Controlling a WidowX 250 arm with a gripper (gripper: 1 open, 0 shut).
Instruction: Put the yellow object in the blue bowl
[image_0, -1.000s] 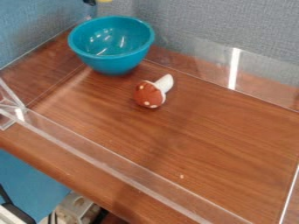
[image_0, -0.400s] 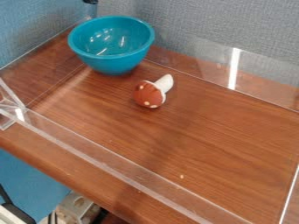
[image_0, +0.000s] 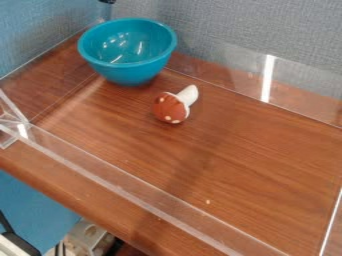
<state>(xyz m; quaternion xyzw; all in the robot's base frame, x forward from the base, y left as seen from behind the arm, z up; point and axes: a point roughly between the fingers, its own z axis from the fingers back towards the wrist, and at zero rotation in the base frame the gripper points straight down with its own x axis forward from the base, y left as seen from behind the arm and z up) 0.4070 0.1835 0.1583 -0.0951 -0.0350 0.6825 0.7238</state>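
Observation:
The blue bowl (image_0: 127, 52) stands upright at the back left of the wooden table, and its inside looks empty. Only a dark sliver of my gripper (image_0: 103, 3) shows at the top edge of the picture, just above the bowl's far rim. Its fingers are cut off by the frame, so I cannot tell how they stand or whether they hold anything. The yellow object is out of view.
A red-capped mushroom with a white stem (image_0: 175, 104) lies on the wooden table (image_0: 201, 170) right of the bowl. Low clear plastic walls (image_0: 267, 78) run around the table's edges. A blue-grey wall stands behind.
A small yellow patch that showed beside the dark gripper part at the top edge a second ago no longer shows. The bowl and the mushroom have not moved.

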